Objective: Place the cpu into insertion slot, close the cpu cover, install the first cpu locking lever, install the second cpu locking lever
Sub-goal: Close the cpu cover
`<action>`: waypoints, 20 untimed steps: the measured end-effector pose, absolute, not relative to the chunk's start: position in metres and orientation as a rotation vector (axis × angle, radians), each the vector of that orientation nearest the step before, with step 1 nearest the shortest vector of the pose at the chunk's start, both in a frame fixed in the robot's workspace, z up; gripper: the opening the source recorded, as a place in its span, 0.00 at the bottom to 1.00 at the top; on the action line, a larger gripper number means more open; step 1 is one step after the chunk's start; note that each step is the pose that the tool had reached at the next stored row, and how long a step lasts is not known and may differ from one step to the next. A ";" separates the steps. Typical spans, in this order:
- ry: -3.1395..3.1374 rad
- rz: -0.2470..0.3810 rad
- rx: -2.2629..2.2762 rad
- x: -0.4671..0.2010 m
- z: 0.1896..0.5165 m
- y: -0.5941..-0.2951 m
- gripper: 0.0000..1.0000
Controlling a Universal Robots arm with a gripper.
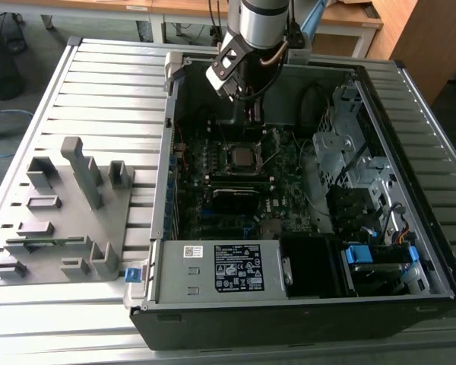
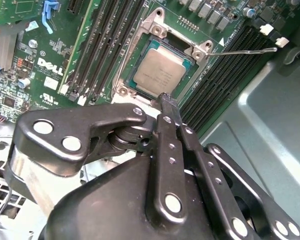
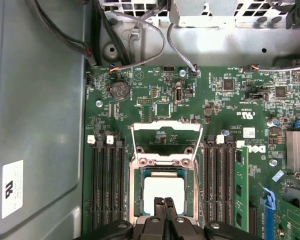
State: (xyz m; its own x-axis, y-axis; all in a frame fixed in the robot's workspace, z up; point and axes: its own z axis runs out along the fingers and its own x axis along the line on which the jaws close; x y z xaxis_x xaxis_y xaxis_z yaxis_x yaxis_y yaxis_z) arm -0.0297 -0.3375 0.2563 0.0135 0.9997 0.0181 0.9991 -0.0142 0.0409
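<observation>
The cpu sits in the insertion slot, just above centre in the exterior view, with the cpu cover raised. The gripper, its tips pressed together and empty, hovers at the cpu's edge. Dropping lower, it could tilt the cpu.

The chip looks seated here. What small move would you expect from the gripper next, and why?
Probably a short shift from the cpu toward the cpu cover, to tip it down. The cpu already lies in the insertion slot, the cover stands open beyond it, and the shut gripper hovers empty over the chip's edge.
</observation>
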 end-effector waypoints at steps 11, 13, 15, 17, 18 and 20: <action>2.194 0.065 2.225 -0.030 0.261 -0.337 0.11; 2.194 0.065 2.225 -0.030 0.262 -0.337 0.11; 2.194 0.065 2.225 -0.030 0.262 -0.337 0.11; 2.194 0.065 2.225 -0.030 0.263 -0.337 0.11; 2.194 0.065 2.225 -0.030 0.264 -0.337 0.11; 2.194 0.065 2.225 -0.030 0.264 -0.337 0.11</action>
State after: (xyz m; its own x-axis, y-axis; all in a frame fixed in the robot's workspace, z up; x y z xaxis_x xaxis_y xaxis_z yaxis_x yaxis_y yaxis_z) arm -0.0297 -0.3375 0.2643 0.0135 0.9997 0.0182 0.9991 -0.0142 0.0410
